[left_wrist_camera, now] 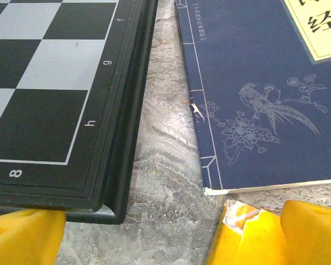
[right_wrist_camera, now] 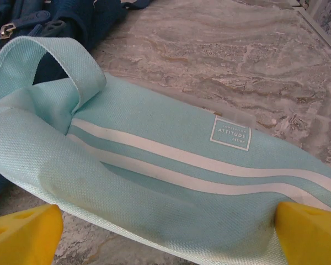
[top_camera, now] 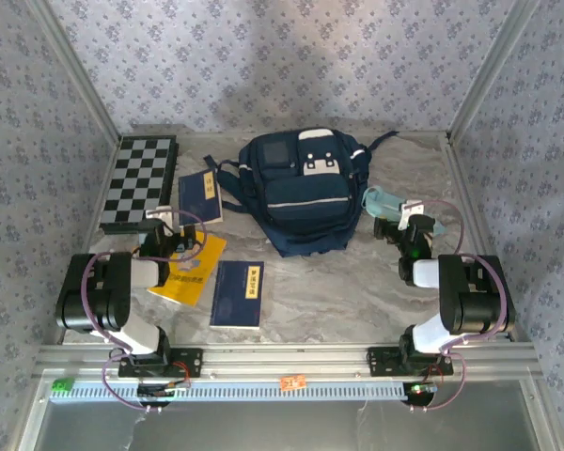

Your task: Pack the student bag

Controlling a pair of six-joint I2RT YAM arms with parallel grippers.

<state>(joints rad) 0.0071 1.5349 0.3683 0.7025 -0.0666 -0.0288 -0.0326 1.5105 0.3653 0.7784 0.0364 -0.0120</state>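
While left gripper [top_camera: 176, 225] and right gripper [top_camera: 401, 214] gape, chessboard [top_camera: 139, 183] and books [top_camera: 238, 293] lie beside student bag [top_camera: 301, 193]; pouch [top_camera: 381, 199] opposite.

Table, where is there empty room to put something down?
Biggest bare patch: marble tabletop between the near dark-blue book, the navy fabric backpack and the right arm. Also behind the light-blue fabric pouch. Crowded on the left: black-and-white chessboard, second blue book, yellow booklet.

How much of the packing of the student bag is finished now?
Done: nothing visibly packed. The chessboard, two navy books, a yellow book and the light-blue pouch all lie outside the student bag. In hand: nothing; both jaws stand open, the right ones over the pouch. Left: everything.
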